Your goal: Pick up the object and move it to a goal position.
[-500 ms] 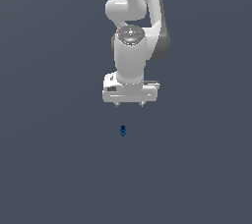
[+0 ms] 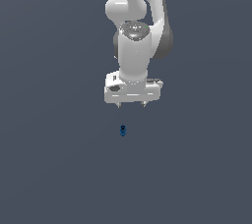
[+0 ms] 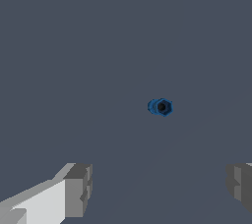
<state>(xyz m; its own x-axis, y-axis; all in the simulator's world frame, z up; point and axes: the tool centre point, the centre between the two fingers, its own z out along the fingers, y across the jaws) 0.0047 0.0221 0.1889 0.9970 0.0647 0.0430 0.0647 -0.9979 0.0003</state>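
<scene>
The object [image 2: 123, 130] is a tiny blue knobbly cylinder with darker bands, lying on the flat grey floor. In the exterior view it sits just below the white gripper [image 2: 132, 105], slightly toward that view's left, with a clear gap between them. The wrist view shows the object [image 3: 160, 107] end-on, with a dark hole in its hexagonal face. My gripper [image 3: 157, 188] is open, its two grey fingertips [image 3: 78, 188] wide apart with nothing between them. The object lies ahead of the fingers, not between them.
Only the plain dark grey surface [image 2: 49, 169] surrounds the object. The white arm [image 2: 138, 21] rises above the gripper to the top of the exterior view.
The arm and gripper are slightly further to the exterior view's right than half a second ago. The object has not moved.
</scene>
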